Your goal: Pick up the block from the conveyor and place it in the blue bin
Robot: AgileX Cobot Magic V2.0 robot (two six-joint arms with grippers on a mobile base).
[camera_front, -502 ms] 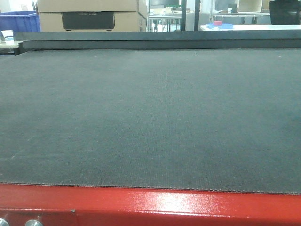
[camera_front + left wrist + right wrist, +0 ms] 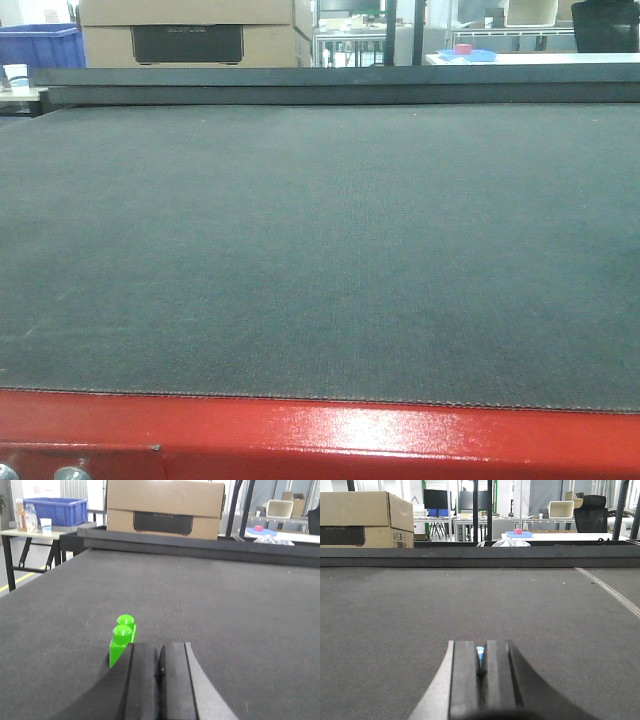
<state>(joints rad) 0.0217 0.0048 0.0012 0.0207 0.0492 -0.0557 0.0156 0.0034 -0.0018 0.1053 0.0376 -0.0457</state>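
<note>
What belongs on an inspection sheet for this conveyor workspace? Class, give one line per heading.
Surface: conveyor, dark grey woven belt, red near edge.
Job's things: green block on the belt, just left of the left hand in its wrist view; blue bin on a side table beyond.
Clutter: nothing seen.
Hands: left hand shut, empty; right hand shut, blue speck in its seam.
Cables: nothing seen.
Surroundings: cardboard box, paper cup.
</note>
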